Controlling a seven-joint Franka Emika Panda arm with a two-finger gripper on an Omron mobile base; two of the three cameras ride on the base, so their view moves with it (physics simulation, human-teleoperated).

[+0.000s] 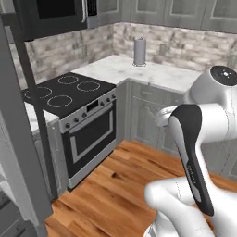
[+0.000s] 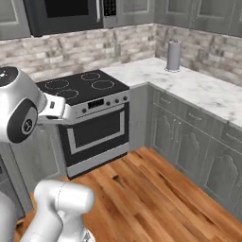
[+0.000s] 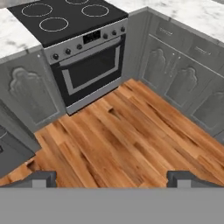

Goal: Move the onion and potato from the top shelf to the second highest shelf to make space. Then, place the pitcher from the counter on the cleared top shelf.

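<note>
Hand [image 3: 112, 177] fingers spread wide, holding nothing, above wood floor [image 3: 122, 140]; counter [image 2: 198, 87] runs along wall.

The counter [image 2: 198, 87] is white-grey marbled stone over grey panelled cabinet fronts [image 2: 189, 137] at the right of the right base view, and a plain grey cylinder [image 2: 173, 56] stands on it at the upper right. At upper centre, the stovetop [image 2: 80, 87] is black glass ringed with thin white circles, above a steel-grey oven [image 2: 97, 132] with a black door window (its knobs dark). The floor [image 3: 122, 140] is warm orange-brown streaked wood planks, the wall behind [image 1: 69, 48] mottled grey-beige stone brick, and the arm [image 1: 194, 152] white with dark joints.
</note>
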